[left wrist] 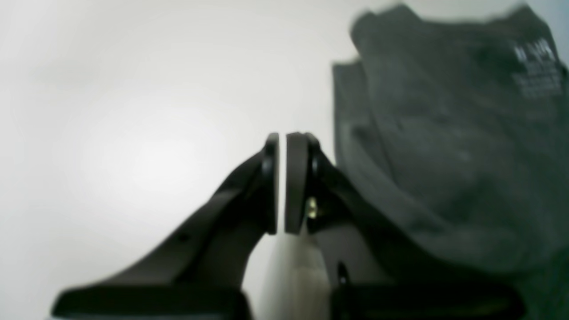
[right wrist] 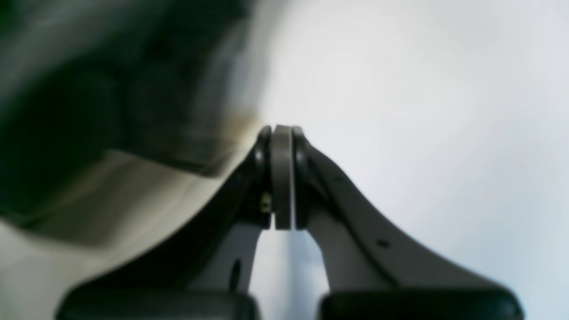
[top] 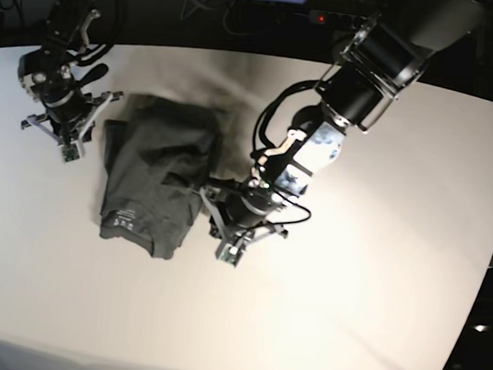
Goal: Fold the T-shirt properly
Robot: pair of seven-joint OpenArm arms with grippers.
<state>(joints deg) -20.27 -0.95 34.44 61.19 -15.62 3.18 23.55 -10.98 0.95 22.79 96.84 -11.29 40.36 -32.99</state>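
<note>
both arms are reaching low over the counter, flanking the t-shirt; left fingers and right fingers are pressing together, pinching nothing.

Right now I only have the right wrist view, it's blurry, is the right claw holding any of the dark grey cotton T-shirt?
Observer: No. The right claw is shut on nothing, beside the dark grey cotton T-shirt.
Operator: Is the shirt folded?
Observer: The base view shows it as a compact bundle on the white table, printed neck label showing.
Operator: And the left claw?
Observer: The left claw is shut and empty too, at the bundle's other side.
</note>
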